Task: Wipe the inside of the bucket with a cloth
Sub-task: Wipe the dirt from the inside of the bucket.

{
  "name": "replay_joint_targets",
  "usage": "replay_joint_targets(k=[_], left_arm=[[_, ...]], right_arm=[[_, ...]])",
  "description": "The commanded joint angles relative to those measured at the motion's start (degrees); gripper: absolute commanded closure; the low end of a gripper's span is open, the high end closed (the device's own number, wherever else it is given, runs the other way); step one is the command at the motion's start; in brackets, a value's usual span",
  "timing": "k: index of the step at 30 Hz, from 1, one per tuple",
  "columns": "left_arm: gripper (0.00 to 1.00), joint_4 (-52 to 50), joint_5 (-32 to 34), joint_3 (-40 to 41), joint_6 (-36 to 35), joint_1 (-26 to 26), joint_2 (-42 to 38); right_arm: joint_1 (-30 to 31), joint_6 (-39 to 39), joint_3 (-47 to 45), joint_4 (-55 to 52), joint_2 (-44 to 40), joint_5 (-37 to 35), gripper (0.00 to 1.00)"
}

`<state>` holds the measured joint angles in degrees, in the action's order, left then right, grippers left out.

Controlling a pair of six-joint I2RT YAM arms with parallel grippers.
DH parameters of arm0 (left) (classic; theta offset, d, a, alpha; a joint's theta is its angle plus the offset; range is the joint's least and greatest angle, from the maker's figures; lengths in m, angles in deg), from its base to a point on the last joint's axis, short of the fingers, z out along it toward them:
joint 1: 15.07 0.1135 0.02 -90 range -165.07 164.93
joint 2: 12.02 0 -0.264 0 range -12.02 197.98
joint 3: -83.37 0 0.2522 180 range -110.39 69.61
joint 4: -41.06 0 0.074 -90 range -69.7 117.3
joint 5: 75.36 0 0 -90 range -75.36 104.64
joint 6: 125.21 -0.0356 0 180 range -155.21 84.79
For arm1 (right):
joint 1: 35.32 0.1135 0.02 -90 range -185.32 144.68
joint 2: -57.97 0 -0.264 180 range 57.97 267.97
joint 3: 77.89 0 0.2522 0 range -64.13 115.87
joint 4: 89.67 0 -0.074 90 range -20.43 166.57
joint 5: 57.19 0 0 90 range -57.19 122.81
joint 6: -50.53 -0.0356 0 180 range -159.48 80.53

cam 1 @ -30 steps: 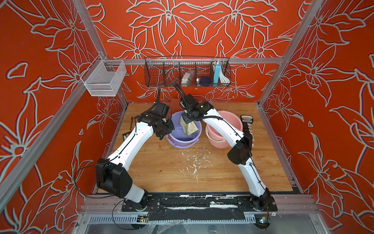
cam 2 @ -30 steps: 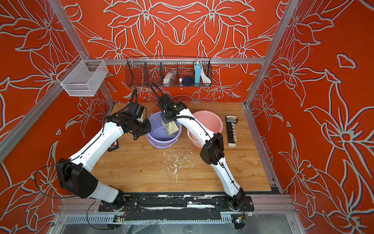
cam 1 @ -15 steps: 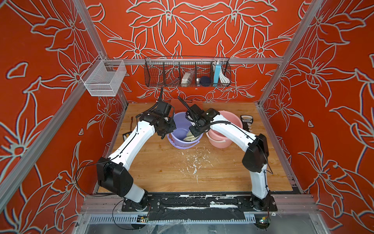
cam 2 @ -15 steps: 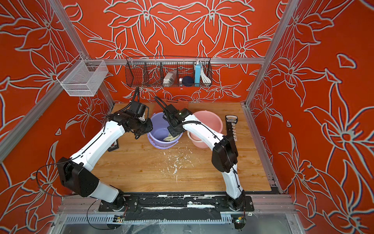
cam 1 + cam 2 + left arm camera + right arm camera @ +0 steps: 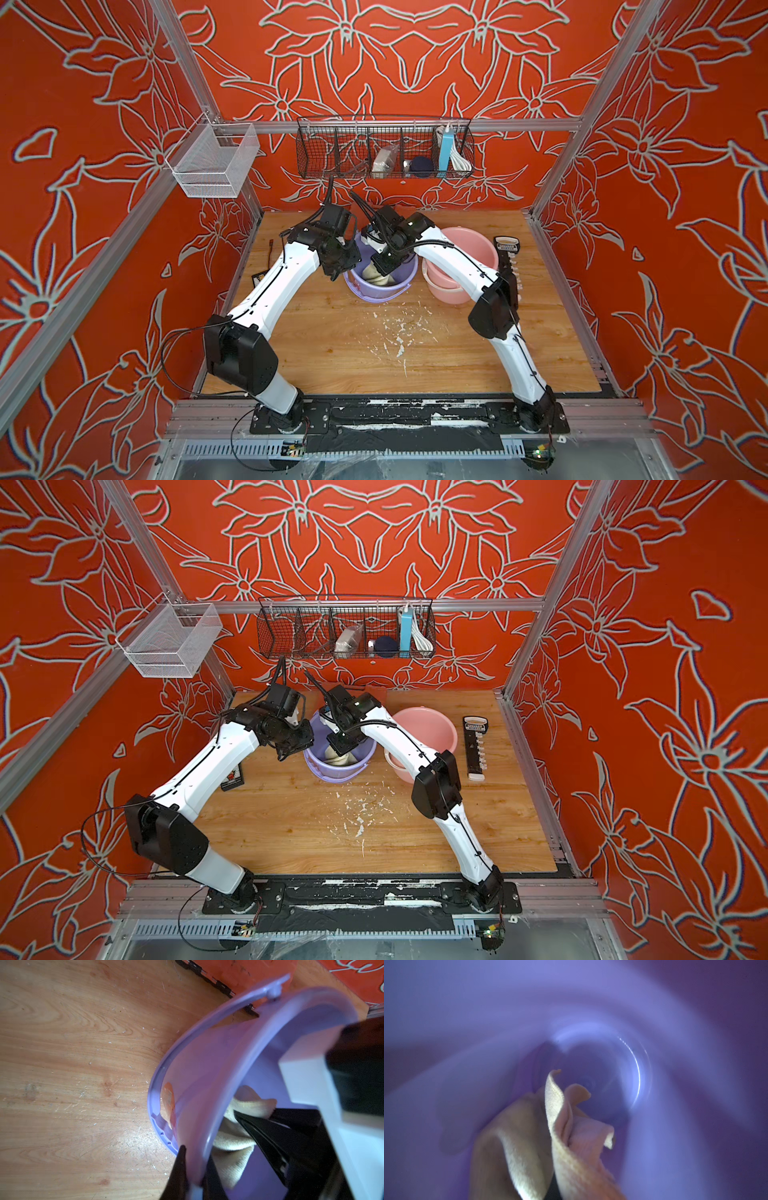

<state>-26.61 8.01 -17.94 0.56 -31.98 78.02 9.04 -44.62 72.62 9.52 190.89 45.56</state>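
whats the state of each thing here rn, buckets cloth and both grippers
round purple plastic bucket: upright, rim pinched
limp cream-beige cloth: bunched, down inside the purple bucket
round pink plastic bucket: upright, untouched
left gripper: shut on the purple bucket's rim
right gripper: shut on the cloth, inside the purple bucket

Left arm [image 5: 286,270] and right arm [image 5: 453,262] arch inward, fingers [image 5: 179,1167] on each clamped tight.

Orange-red floral walls [image 5: 415,62] enclose a scuffed wooden floor [image 5: 340,357]; a black wire basket [image 5: 316,153] hangs behind.
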Motion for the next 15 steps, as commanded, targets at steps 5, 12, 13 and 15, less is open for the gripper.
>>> replay_joint_targets(k=[5, 12, 13, 15], left_arm=[[1.00, 0.4, -9.8, -1.3, 0.4, 0.5, 1.1], [1.00, -0.8, -15.8, -1.3, 0.8, 0.5, 2.4], [1.00, -0.8, -16.7, -1.4, 0.8, 0.5, 2.7], [1.00, -0.5, -18.6, -1.0, 1.1, 0.5, 3.1]], right_arm=[[-0.3, -0.5, -4.7, 5.1, -1.4, -4.7, 1.00], [-0.2, -0.7, -12.8, 17.3, -3.0, -1.7, 1.00], [-0.2, -0.7, -12.1, 17.1, -2.1, -1.9, 1.00], [-0.2, -1.3, -11.8, 17.6, -0.6, -2.8, 1.00]])
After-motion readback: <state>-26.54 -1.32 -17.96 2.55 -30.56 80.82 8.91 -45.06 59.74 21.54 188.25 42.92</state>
